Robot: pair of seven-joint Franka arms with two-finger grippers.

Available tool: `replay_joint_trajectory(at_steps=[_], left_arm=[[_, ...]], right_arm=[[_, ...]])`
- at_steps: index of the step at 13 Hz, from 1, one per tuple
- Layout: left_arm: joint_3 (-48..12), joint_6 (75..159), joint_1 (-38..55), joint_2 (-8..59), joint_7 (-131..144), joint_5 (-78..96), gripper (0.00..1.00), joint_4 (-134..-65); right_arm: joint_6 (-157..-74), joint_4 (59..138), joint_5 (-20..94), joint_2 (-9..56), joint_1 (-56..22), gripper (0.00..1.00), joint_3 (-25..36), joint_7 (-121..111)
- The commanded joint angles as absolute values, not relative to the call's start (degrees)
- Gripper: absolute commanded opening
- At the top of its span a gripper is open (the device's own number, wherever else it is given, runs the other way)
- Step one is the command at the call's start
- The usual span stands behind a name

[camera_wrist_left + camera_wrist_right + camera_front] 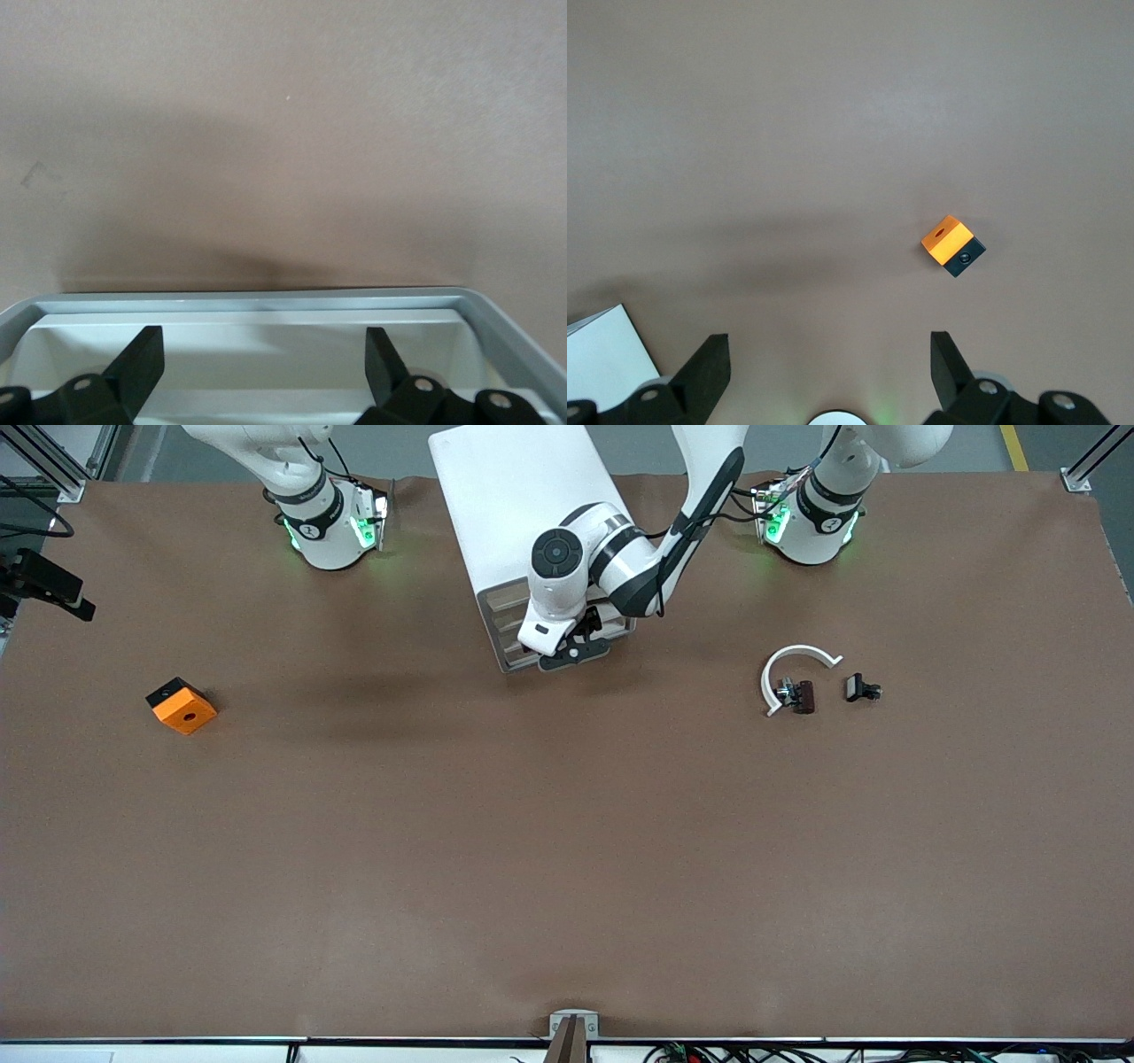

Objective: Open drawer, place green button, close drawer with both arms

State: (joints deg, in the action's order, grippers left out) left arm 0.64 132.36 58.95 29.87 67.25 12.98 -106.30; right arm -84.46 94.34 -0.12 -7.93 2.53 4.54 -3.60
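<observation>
Left gripper [574, 648] at the drawer [266, 305]

Both grippers' fingers are apart, the right gripper [830, 367] waiting. The drawer looks light and stiff; hook its front lip.

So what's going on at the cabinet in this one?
The left gripper is at the front of the white cabinet, fingers open over a drawer, gripping nothing. The right gripper hangs open above the table with the orange-and-black block below it, toward its end. No green button is visible.
</observation>
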Motion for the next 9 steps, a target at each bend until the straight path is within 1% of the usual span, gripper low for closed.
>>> replay_joint_trajectory(at_steps=[1, 6, 9], left_arm=[[-0.09, 131.66, 54.94, 30.41, 65.31, 13.54, 1.00, -103.02], [0.00, 131.66, 48.01, 30.76, 59.61, 12.92, 1.00, -100.63], [0.09, 130.79, 42.47, 30.06, 50.83, 12.83, 1.00, -101.07]], right_arm=[[-84.11, 93.00, 0.35, -9.05, 4.48, 1.00, 3.08, -3.34], [-82.00, 92.90, 0.79, -9.05, 4.57, 1.00, 2.90, -1.76], [-82.18, 92.90, 5.18, -9.49, 6.15, 1.00, 2.90, -1.67]])
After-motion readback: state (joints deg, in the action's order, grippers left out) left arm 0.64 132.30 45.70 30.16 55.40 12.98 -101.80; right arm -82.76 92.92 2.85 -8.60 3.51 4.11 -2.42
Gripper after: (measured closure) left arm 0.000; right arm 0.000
